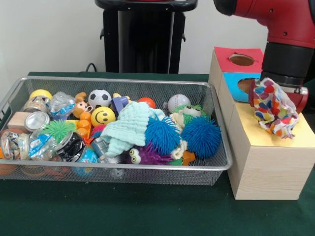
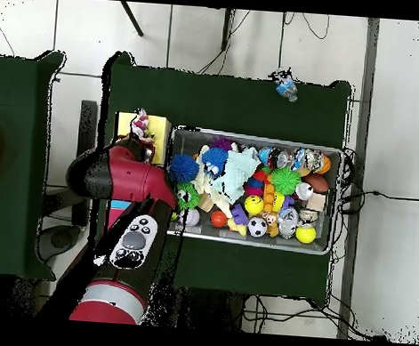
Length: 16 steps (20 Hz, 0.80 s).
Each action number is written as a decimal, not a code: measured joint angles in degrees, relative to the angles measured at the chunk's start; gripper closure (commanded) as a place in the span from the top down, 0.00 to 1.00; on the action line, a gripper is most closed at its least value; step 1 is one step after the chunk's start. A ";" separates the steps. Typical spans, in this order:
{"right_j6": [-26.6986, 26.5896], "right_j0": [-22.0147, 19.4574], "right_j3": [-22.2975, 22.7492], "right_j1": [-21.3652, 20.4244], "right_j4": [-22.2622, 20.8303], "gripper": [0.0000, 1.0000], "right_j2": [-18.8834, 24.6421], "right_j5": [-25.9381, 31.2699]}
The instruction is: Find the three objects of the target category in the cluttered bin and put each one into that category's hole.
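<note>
A cloth with coloured spots (image 1: pixel 274 117) hangs bunched from my gripper (image 1: pixel 276 98), which is shut on it; the cloth covers the fingers. It hovers over the yellow end (image 1: pixel 306 132) of the wooden sorting box, just past the blue section's hole (image 1: pixel 244 85). No hole shows in the yellow top; the cloth hides part of it. From overhead the same cloth (image 2: pixel 142 128) sits over the yellow patch (image 2: pixel 158 127). A mint-green folded cloth (image 1: pixel 129 127) lies on top of the clutter in the wire bin (image 1: pixel 123 80), also seen from overhead as a pale cloth (image 2: pixel 241 169).
The bin holds blue spiky balls (image 1: pixel 202 136), a smiley ball (image 1: pixel 103 116), a soccer ball (image 1: pixel 100 97), a baseball (image 1: pixel 178 103), tins and wrapped items at its left. The box's red section has a hole (image 1: pixel 241 59). The box stands close against the bin's right rim.
</note>
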 measured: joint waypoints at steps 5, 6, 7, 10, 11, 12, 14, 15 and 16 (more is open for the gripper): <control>0.00 0.12 -0.75 0.76 0.31 0.00 -0.07 -0.39; 0.00 0.12 -0.75 0.77 0.32 0.00 -0.07 -0.40; 0.00 0.12 -0.75 0.76 0.31 0.00 -0.08 -0.39; 0.00 0.12 -0.78 0.77 0.31 0.00 -0.08 -0.38; 0.00 0.12 -0.83 0.80 0.31 0.00 -0.08 -0.38; 0.00 0.11 -0.87 0.82 0.31 0.00 -0.08 -0.37; 0.00 0.09 -0.97 0.86 0.30 0.00 -0.07 -0.37; 0.00 0.03 -1.07 0.90 0.30 0.00 -0.06 -0.35; 0.00 -0.02 -1.19 0.96 0.31 0.00 -0.05 -0.37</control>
